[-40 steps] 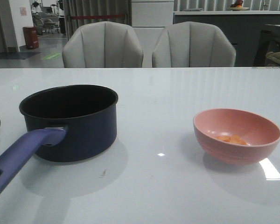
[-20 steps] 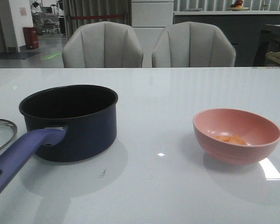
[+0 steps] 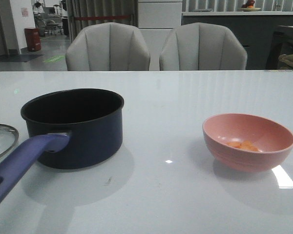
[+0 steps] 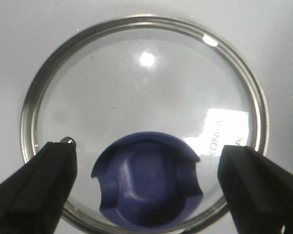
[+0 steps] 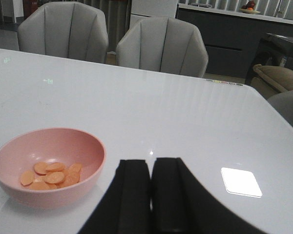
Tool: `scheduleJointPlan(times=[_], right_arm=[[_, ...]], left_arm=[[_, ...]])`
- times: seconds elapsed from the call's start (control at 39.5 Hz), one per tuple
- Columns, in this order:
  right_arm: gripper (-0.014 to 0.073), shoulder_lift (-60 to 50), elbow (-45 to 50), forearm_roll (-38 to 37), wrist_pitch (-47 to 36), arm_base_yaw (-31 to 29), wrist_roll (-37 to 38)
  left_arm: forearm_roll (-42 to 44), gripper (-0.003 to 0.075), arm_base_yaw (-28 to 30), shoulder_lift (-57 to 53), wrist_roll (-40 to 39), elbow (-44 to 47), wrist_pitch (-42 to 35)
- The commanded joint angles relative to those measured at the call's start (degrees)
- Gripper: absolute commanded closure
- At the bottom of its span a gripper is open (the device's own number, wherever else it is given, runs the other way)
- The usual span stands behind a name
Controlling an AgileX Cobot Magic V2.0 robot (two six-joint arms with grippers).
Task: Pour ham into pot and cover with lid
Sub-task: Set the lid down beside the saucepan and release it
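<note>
Currently, far left edge of the front view: lid [image 3: 1, 140] sits on the table [image 3: 185, 97], only partly in frame, just left of the pot handle. Left wrist view shows it fully: steel rim, clear glass, white lettering, blue knob [image 4: 147, 179] facing up. Left gripper [image 4: 147, 187] hangs over the lid, jaws spread wide, one finger on each side of the knob, well clear of it. Nothing held.

Pot [image 3: 74, 127] sits left of centre, dark navy, black inside, upright, no lid on it. Purple-blue handle [image 3: 20, 165] runs toward the near left corner. Can't see the pot floor from this angle.

Pink bowl [image 3: 248, 141] is right of centre, well apart from the pot, upright. Ham [image 5: 49, 175] lies in the bowl bottom: small flat orange pieces, bunched together.

Right gripper [image 5: 151, 195]: fingers pressed together, nothing between them, low over the table just right of the bowl, not touching it.

Two grey chairs [image 3: 107, 48] stand behind the far table edge.
</note>
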Motion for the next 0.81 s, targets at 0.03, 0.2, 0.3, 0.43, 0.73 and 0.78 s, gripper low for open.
scheduleJointPlan(times=[0.03,0.2,0.3,0.43,0.73,0.78], right_arm=[[0.0436,-1.2,-0.3,-0.8,-4.6,-0.3,-0.1],[0.0436,-1.2,-0.3,-0.8,-4.6,-0.3,-0.1],[0.0436,-1.2,-0.3,-0.8,-4.6,-0.3,-0.1],[0.0436,-1.2,-0.3,-0.8,-4.6,-0.3,-0.1],[0.0436,-1.2,-0.3,-0.8,-4.6,-0.3,-0.1],[0.0436,-1.2,-0.3,-0.8,-4.6,-0.3,-0.1]], left_arm=[[-0.2,0.0117,-0.5,-9.2,0.0,-0.5,-2.2],[-0.2,0.0116,-0.5,-22.9,0.0,8.7,-11.9],[-0.3,0.0116,-0.6,-30.0,0.0,14.4,-17.3],[-0.3,0.0116,-2.2,-40.2,0.0,22.5,-25.0],[-0.2,0.0116,-9.4,-66.6,0.0,39.5,-37.4],[-0.2,0.0116,-9.7,-71.5,0.0,42.3,-38.9]])
